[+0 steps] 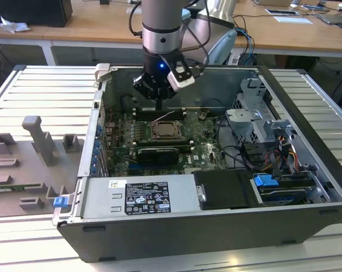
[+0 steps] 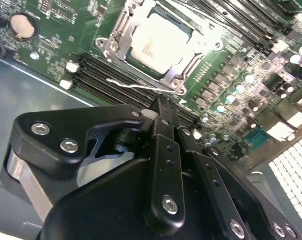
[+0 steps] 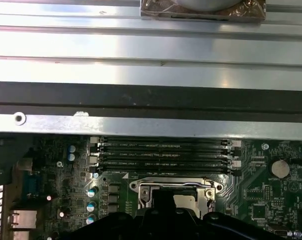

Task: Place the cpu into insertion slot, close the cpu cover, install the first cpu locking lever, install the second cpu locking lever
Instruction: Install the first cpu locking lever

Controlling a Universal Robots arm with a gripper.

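The cpu (image 2: pixel 158 42), a pale square chip, lies in the insertion slot (image 1: pixel 166 131) on the green board. The cpu cover (image 2: pixel 183 67), a silvery frame, lies flat around the chip. A thin wire locking lever (image 2: pixel 133 86) runs along the socket edge nearest my gripper (image 2: pixel 161 106), its end just beside my fingertips. The fingers look shut with nothing between them. In the exterior view my gripper (image 1: pixel 159 107) hangs just behind the socket, over the black memory slots (image 1: pixel 159 112). The first wrist view shows the cover (image 3: pixel 173 187) above my dark fingers (image 3: pixel 163 207).
The open computer case (image 1: pixel 307 113) walls in the board. A power supply (image 1: pixel 142 197) lies along the near side, and a drive cage with cables (image 1: pixel 261 130) at the exterior view's right. A grey fixture tray (image 1: pixel 29 164) rests on the ribbed table outside the case.
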